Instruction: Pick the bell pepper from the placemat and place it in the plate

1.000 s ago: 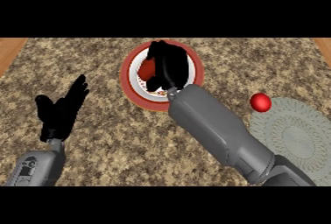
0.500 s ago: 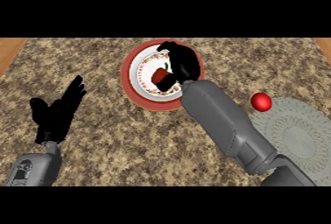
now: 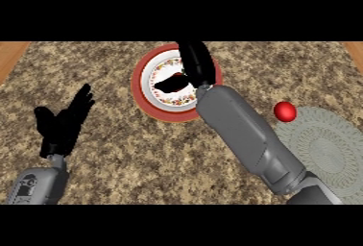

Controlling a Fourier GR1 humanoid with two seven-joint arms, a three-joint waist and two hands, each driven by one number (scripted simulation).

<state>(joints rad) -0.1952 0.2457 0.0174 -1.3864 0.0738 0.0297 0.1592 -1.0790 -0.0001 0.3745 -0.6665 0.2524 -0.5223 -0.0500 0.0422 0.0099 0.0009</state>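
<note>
Right hand [image 3: 197,62] over plate [image 3: 139,82], fingers straight, nothing held; red ball [image 3: 285,111] sits at placemat [image 3: 326,149] edge. Watch your pull-back: forearm could clip ball, roll it off.

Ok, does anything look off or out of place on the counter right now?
The red ball sits at the placemat's edge, and the right robot hand is over the plate, open, with no pepper visible there.

Speckled brown granite counter top [image 3: 142,158] filling the view, wooden strips [image 3: 10,56] at both upper corners
</note>
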